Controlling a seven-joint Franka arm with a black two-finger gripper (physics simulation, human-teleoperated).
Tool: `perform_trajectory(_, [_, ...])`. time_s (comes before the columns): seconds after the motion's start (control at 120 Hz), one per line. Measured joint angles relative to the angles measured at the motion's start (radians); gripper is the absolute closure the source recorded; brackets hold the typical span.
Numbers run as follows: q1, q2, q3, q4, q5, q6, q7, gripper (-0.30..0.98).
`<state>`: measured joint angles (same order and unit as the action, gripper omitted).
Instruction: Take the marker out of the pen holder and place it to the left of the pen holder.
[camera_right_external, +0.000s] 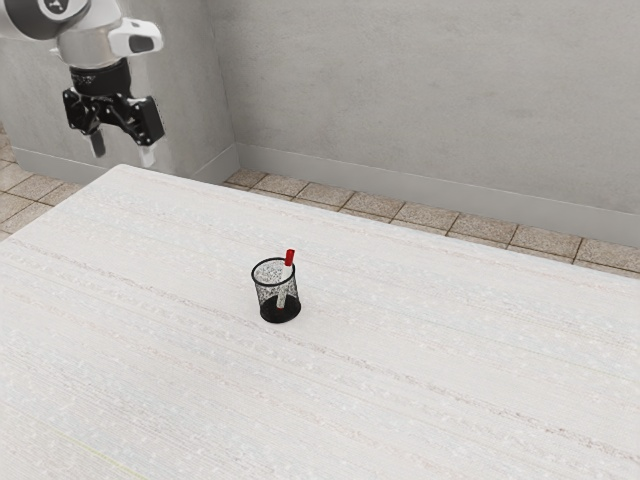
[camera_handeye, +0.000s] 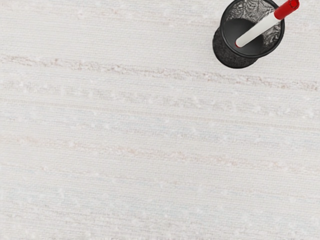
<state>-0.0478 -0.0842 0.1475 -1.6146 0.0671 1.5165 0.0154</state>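
Observation:
My gripper (camera_right_external: 122, 153) hangs at the exterior view's upper left, high and well away from the pen holder, with its two fingers apart and nothing between them. The black mesh pen holder (camera_right_external: 265, 297) stands upright on the table. A white marker with a red cap (camera_right_external: 289, 258) leans inside it, cap end sticking out above the rim. In the wrist view the pen holder (camera_handeye: 231, 56) appears from above, and the marker (camera_handeye: 260, 28) slants across its opening with the red cap over the rim.
The pale, faintly striped table (camera_right_external: 380, 400) extends around the pen holder. Beyond its far edge are a tiled floor (camera_right_external: 400, 215) and a grey wall (camera_right_external: 430, 90).

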Motion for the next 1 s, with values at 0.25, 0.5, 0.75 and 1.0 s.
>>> perform_trajectory(0.25, [-0.021,0.171,-0.019,0.066,0.006,0.030,0.012,0.00])
perform_trajectory(0.5, [-0.099,0.408,-0.026,0.084,-0.025,0.271,0.013,0.00])
perform_trajectory(0.75, [-0.125,0.528,-0.026,0.075,-0.059,0.451,0.013,0.00])
perform_trajectory(1.0, [-0.123,0.634,-0.026,0.137,-0.076,0.557,0.015,0.00])
